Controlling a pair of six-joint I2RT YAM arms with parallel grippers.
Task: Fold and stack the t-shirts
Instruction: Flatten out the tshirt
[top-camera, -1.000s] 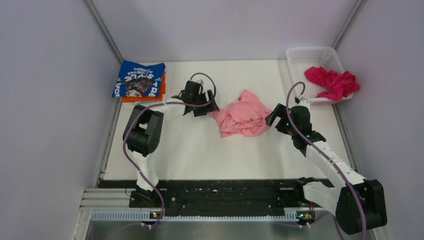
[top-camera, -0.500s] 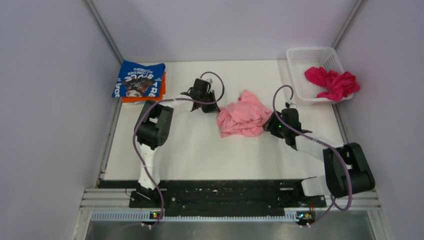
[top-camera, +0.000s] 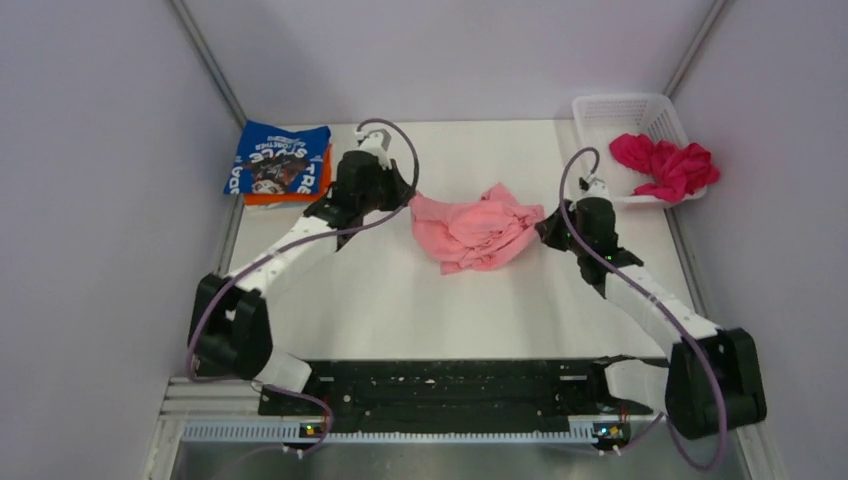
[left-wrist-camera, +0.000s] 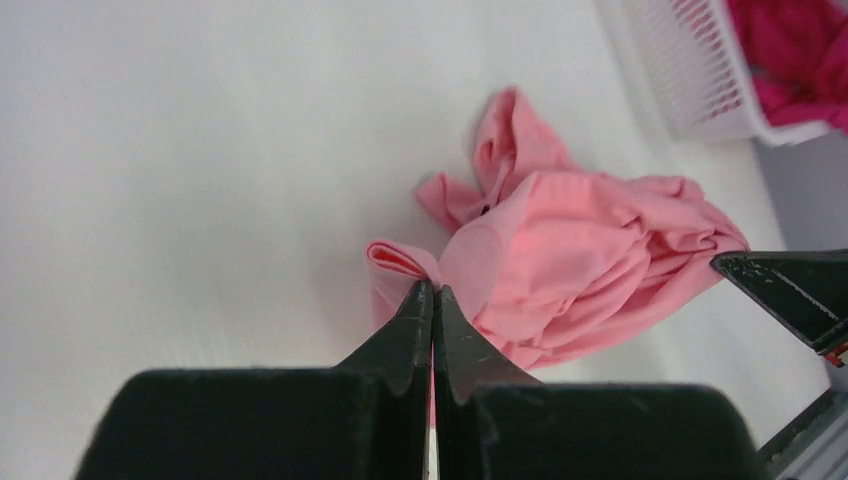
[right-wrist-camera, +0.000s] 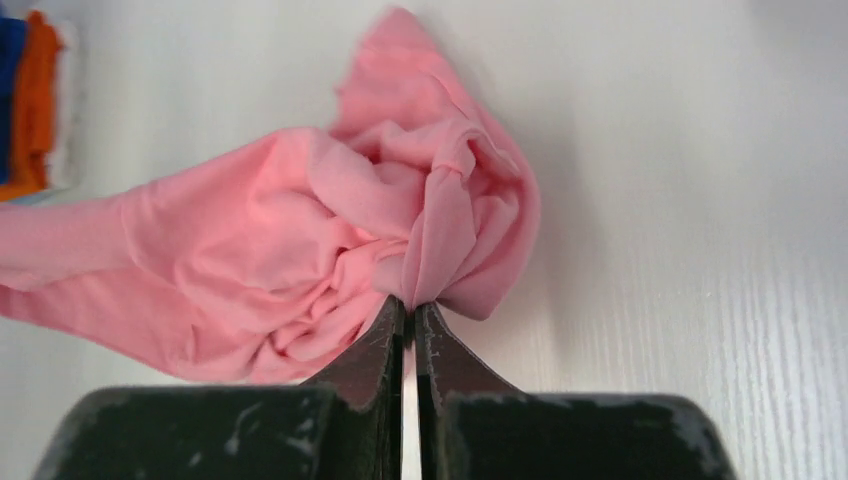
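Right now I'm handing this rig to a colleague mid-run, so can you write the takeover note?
Left gripper: jaws shut on the pink t-shirt at its left edge.
Right gripper: jaws shut on its right edge.
The shirt sits crumpled between them, mid-table.
Done: blue t-shirt folded on top of the orange t-shirt, far left corner.
Left: spread, fold and stack the pink one, then the magenta t-shirt, bunched in the white basket.

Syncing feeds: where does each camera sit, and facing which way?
Top: above and behind, looking down on the table; left arm and right arm show.
Left wrist: on that arm, faces along the shut left pincer to the pink shirt and basket.
Right wrist: on its arm, faces along the shut right pincer pinching that shirt; folded shirts beyond.
All share the pink shirt.
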